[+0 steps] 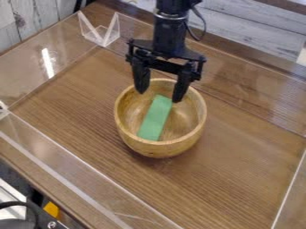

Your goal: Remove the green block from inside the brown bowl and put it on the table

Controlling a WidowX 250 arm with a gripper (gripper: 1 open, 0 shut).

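A black arm (174,18) ends in a black two-fingered tool (163,89).

no readable text, no labels, no brand marks, no numbers anywhere in view

The bowl (160,117) was pale wood with visible grain. The table (72,103) was dark, lightly glossy wood-grain; its walls (54,49) clear shiny plastic.

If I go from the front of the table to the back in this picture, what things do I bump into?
Brown bowl with the green block lying inside it → open gripper hanging over the bowl's far rim → clear stand at the back of the table.
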